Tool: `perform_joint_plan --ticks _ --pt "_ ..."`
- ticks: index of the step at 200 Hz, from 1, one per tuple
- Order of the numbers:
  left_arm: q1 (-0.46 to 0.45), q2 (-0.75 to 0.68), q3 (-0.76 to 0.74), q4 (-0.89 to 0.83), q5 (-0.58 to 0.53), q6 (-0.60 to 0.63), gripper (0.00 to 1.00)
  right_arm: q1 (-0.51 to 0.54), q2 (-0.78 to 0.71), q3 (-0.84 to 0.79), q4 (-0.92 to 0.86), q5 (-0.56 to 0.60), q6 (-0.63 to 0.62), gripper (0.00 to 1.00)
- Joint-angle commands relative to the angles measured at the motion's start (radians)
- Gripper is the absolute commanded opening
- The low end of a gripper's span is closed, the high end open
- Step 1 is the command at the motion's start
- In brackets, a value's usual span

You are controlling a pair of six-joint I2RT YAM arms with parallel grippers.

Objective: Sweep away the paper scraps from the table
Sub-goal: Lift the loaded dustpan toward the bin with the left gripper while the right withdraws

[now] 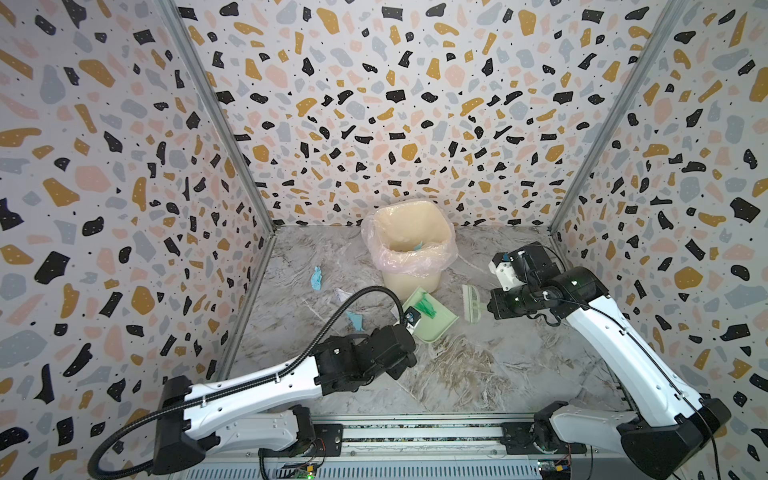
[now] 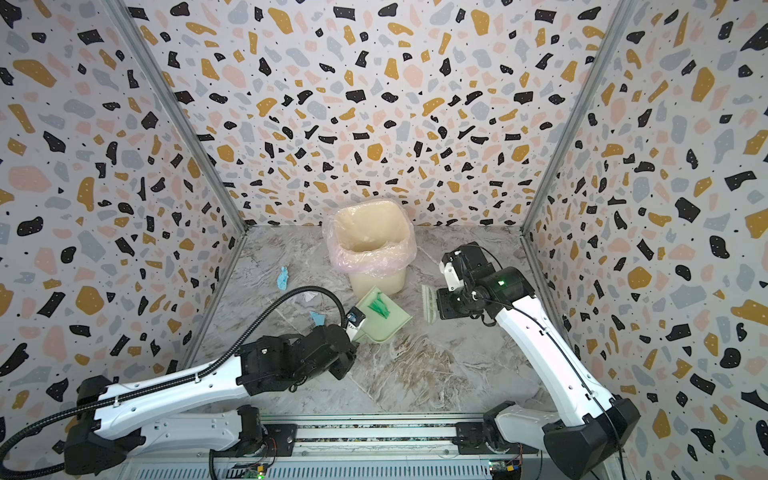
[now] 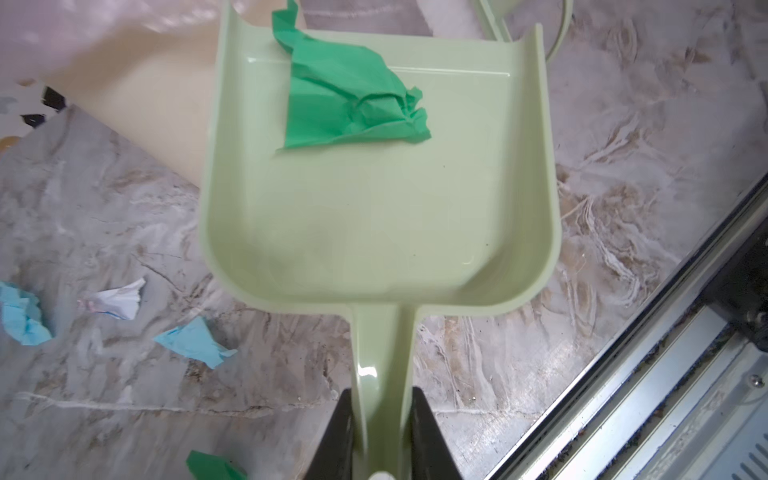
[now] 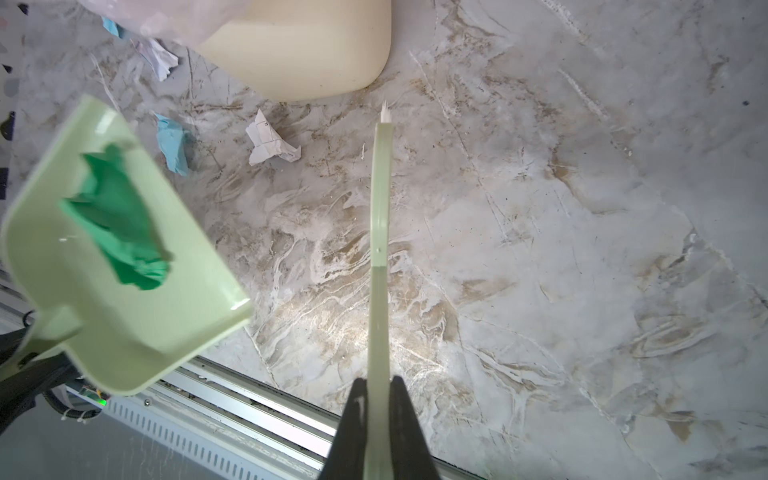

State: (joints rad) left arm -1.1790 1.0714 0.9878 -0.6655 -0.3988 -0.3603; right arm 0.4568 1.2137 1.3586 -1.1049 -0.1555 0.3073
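Observation:
My left gripper (image 3: 382,399) is shut on the handle of the pale green dustpan (image 1: 438,328), which sits just in front of the bin. A crumpled green paper scrap (image 3: 349,99) lies in the pan. My right gripper (image 4: 378,386) is shut on the pale green brush (image 1: 471,303), held to the right of the pan with its white bristles (image 4: 385,111) pointing toward it. On the table (image 1: 478,374), left of the pan, lie a light blue scrap (image 1: 316,277), a white scrap (image 1: 343,294) and another light blue scrap (image 1: 355,320). One more green scrap (image 3: 212,465) lies beside the left gripper.
A cream bin (image 1: 411,249) with a pink liner stands at the back middle, a bit of blue paper inside. Speckled walls close in the left, back and right. A metal rail (image 1: 415,432) runs along the table's front edge.

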Motion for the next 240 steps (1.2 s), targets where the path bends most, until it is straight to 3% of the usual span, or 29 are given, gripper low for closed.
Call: perform_joint_plan --ticks 1,43,81,167,195,240 --pt "0.005 -0.04 0.07 -0.103 -0.1 -0.011 0.0 -0.038 -0.03 -0.026 0.033 -0.079 -0.027 0.0" --pt "0.01 -0.052 0.228 -0.224 -0.197 -0.018 0.0 -0.104 -0.058 -0.082 0.066 -0.16 -0.043 0.0" --pt "0.104 -0.02 0.393 -0.356 -0.215 0.008 0.0 -0.143 -0.082 -0.13 0.089 -0.208 -0.05 0.0" --pt "0.54 0.119 0.629 -0.358 -0.019 0.318 0.0 -0.173 -0.108 -0.18 0.12 -0.248 -0.063 0.0" --pt "0.58 0.232 0.735 -0.393 0.004 0.385 0.0 -0.176 -0.118 -0.19 0.126 -0.251 -0.061 0.0" --pt "0.582 0.402 0.869 -0.47 -0.076 0.479 0.0 -0.184 -0.13 -0.223 0.138 -0.263 -0.068 0.0"
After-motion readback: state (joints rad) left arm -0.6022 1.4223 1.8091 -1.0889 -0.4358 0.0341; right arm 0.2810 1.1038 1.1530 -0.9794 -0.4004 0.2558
